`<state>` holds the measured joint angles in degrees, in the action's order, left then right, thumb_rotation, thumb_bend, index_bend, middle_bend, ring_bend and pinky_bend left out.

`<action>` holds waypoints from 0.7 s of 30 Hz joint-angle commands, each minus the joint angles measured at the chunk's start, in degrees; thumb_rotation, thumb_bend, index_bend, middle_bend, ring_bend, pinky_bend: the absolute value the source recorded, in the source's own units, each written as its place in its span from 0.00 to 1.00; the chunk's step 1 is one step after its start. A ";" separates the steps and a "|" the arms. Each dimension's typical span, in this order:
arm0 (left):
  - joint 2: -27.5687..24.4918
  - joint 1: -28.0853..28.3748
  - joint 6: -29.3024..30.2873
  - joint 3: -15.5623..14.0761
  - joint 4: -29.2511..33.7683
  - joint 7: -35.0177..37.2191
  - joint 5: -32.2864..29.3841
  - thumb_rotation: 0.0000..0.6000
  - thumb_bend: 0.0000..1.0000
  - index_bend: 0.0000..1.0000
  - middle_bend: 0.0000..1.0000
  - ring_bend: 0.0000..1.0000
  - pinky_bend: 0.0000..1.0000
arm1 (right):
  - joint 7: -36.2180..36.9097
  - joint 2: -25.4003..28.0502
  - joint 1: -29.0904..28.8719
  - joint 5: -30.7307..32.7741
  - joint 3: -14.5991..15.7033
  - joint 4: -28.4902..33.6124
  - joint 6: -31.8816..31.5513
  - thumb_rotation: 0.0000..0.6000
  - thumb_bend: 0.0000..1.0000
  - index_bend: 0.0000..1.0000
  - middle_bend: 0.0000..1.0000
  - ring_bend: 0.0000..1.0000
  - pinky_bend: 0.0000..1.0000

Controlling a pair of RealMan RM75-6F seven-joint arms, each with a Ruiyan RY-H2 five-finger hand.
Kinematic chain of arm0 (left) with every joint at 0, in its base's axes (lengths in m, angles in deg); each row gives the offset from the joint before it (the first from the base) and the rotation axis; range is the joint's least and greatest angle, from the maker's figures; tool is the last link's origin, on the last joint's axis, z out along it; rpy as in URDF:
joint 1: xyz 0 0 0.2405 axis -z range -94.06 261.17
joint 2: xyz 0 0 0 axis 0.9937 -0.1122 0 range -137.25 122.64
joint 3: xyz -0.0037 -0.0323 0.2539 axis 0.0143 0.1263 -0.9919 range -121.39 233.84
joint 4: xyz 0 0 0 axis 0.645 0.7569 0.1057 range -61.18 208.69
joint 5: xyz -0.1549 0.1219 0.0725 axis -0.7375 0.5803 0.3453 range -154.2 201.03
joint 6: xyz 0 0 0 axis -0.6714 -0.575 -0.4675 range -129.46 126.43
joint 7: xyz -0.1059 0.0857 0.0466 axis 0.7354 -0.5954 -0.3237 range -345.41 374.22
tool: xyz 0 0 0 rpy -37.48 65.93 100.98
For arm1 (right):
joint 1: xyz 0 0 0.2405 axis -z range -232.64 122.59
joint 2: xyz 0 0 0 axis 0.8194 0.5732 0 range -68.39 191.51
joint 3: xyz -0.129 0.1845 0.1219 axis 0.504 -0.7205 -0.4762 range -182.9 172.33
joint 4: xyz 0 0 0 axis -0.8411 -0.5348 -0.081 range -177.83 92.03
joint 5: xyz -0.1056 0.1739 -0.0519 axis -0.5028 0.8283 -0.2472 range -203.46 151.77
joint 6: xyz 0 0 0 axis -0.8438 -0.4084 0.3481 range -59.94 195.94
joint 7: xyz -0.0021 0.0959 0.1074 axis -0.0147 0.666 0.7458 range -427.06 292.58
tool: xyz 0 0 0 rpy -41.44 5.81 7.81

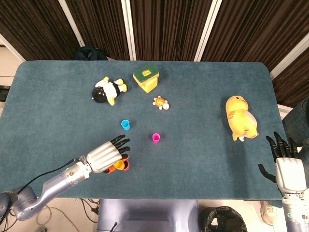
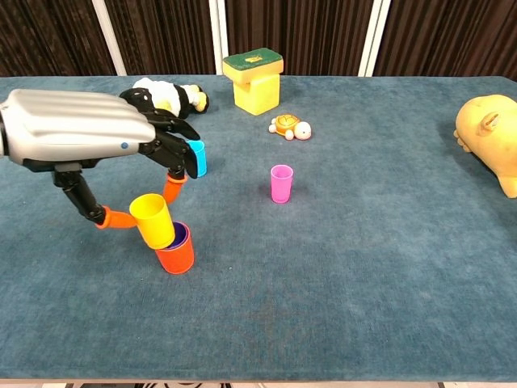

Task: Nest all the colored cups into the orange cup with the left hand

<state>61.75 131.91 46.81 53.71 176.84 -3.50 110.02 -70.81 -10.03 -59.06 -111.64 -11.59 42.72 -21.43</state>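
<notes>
Judging from the chest view, roughly midway through. Holding the yellow cup (image 2: pixel 153 220) in the left hand (image 2: pixel 81 129), pinched between orange-tipped fingers (image 2: pixel 174 189), tilted, its base touching or just entering the mouth of the orange cup (image 2: pixel 175 254). Not yet seated, as far as can be told. Already nested inside the orange cup: a purple cup (image 2: pixel 180 236), only its rim showing.

Left to do, by this reading: lowering and releasing the yellow cup, then fetching the blue cup (image 2: pixel 197 158), standing upright just behind the left hand, and the pink cup (image 2: pixel 281 183), upright and well apart to the right. Both untouched on the teal table (image 2: pixel 363 267).

In the head view, the orange cup (image 1: pixel 120 166) near the front edge, partly hidden under the left hand (image 1: pixel 104 156). Right hand (image 1: pixel 287 164) off the table's right corner, released, fingers spread, holding nothing.

Elsewhere, from big to small: a yellow plush animal (image 2: pixel 490 137) at the far right, a yellow block with a green top (image 2: pixel 255 79), a black-and-white plush toy (image 2: pixel 166 94), a small turtle toy (image 2: pixel 289 126).

No readable writing or brand anywhere; a faint mark on the block's green top, too small to make out.
</notes>
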 commanded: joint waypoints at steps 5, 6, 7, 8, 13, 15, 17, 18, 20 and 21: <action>2.33 0.43 0.10 1.13 -1.33 -0.76 0.37 1.00 0.28 0.45 0.22 0.01 0.00 | 0.11 -0.01 -0.03 0.10 -0.04 -0.07 0.09 1.00 0.31 0.12 0.04 0.15 0.00; 2.55 0.52 -0.05 1.22 -1.38 -0.92 0.30 1.00 0.28 0.45 0.22 0.01 0.00 | 0.17 0.01 -0.03 0.15 -0.07 -0.04 0.10 1.00 0.31 0.12 0.04 0.15 0.00; 2.76 0.65 -0.40 1.26 -1.46 -1.22 0.19 1.00 0.28 0.44 0.22 0.01 0.00 | 0.18 0.00 -0.02 0.21 -0.08 -0.03 0.14 1.00 0.31 0.12 0.04 0.15 0.00; 2.86 0.74 -0.64 1.24 -1.50 -1.51 0.13 1.00 0.28 0.44 0.22 0.01 0.00 | 0.19 0.01 -0.01 0.25 -0.09 -0.04 0.15 1.00 0.31 0.12 0.04 0.15 0.00; 2.89 0.98 -2.13 0.96 -1.33 -3.45 -0.92 1.00 0.28 0.37 0.20 0.00 0.00 | 0.21 0.03 0.02 0.32 -0.14 -0.03 0.09 1.00 0.31 0.12 0.04 0.15 0.00; 2.54 1.09 -2.73 1.01 -1.03 -4.16 -1.82 1.00 0.27 0.33 0.20 0.00 0.00 | 0.21 0.03 0.03 0.38 -0.15 -0.04 0.10 1.00 0.31 0.12 0.04 0.15 0.00; 1.93 1.16 -3.19 1.23 -0.54 -4.99 -3.07 1.00 0.26 0.31 0.19 0.00 0.00 | 0.25 0.01 0.02 0.43 -0.21 0.00 0.10 1.00 0.31 0.12 0.04 0.15 0.00; 1.68 1.19 -3.29 1.35 -0.33 -5.30 -3.53 1.00 0.26 0.30 0.18 0.00 0.00 | 0.23 0.00 0.01 0.42 -0.21 0.00 0.11 1.00 0.31 0.12 0.04 0.15 0.00; 1.20 1.16 -3.35 1.57 0.11 -5.75 -4.36 1.00 0.24 0.25 0.17 0.00 0.00 | 0.20 -0.01 0.01 0.37 -0.17 -0.03 0.10 1.00 0.31 0.12 0.04 0.15 0.00; 0.81 1.19 -3.49 1.69 0.40 -6.07 -4.98 1.00 0.23 0.22 0.16 0.00 0.00 | 0.17 -0.02 0.00 0.29 -0.16 0.03 0.07 1.00 0.31 0.12 0.04 0.15 0.00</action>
<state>62.99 133.05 43.52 55.20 176.86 -9.22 105.60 -70.63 -10.05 -59.06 -111.33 -11.76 42.73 -21.35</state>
